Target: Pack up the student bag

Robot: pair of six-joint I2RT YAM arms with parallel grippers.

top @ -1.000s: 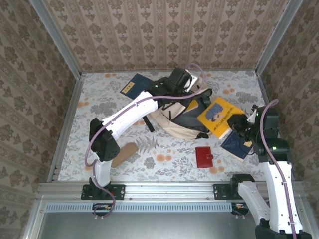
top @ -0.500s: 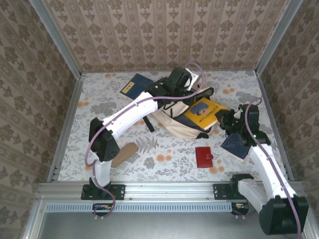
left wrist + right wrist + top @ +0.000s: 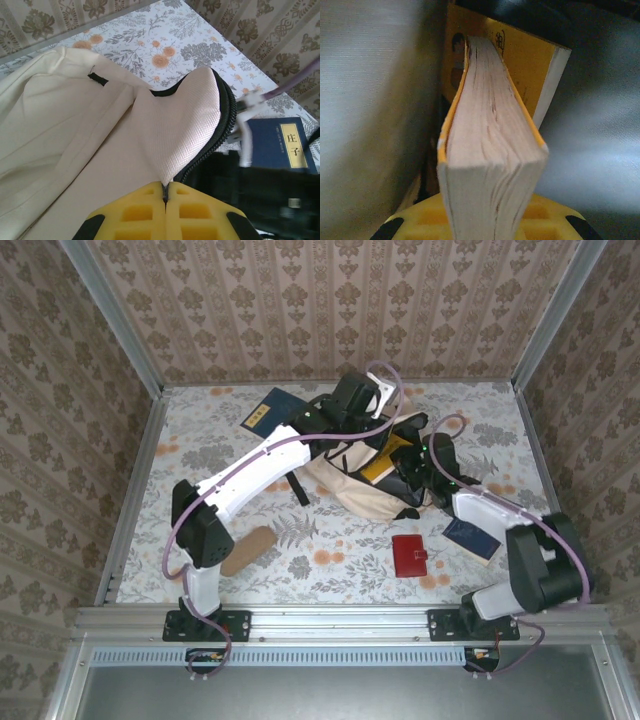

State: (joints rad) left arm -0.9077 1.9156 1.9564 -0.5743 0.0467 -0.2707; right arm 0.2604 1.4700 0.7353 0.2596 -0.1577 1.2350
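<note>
The beige student bag [image 3: 352, 490] lies in the middle of the table with its mouth open toward the back right. My left gripper [image 3: 357, 405] is shut on the bag's black zipper edge [image 3: 167, 192] and holds the cream flap [image 3: 187, 120] up. My right gripper [image 3: 417, 466] is shut on a thick yellow book [image 3: 384, 463], which is tilted into the bag's opening. In the right wrist view the book's page edge [image 3: 487, 145] points into the dark interior, my right gripper [image 3: 487, 222] clamps its near end, and a second yellow-covered book [image 3: 530, 70] stands behind it.
A dark blue book [image 3: 268, 412] lies at the back left and another blue book [image 3: 472, 538] at the right. A red wallet [image 3: 409, 556] sits in front of the bag. A tan pencil pouch [image 3: 250, 550] lies by the left arm. A blue labelled book [image 3: 285, 145] shows beyond the flap.
My right arm has swung left from the table's right side, carrying the yellow book into the bag's mouth. The left gripper has kept its hold on the flap.
</note>
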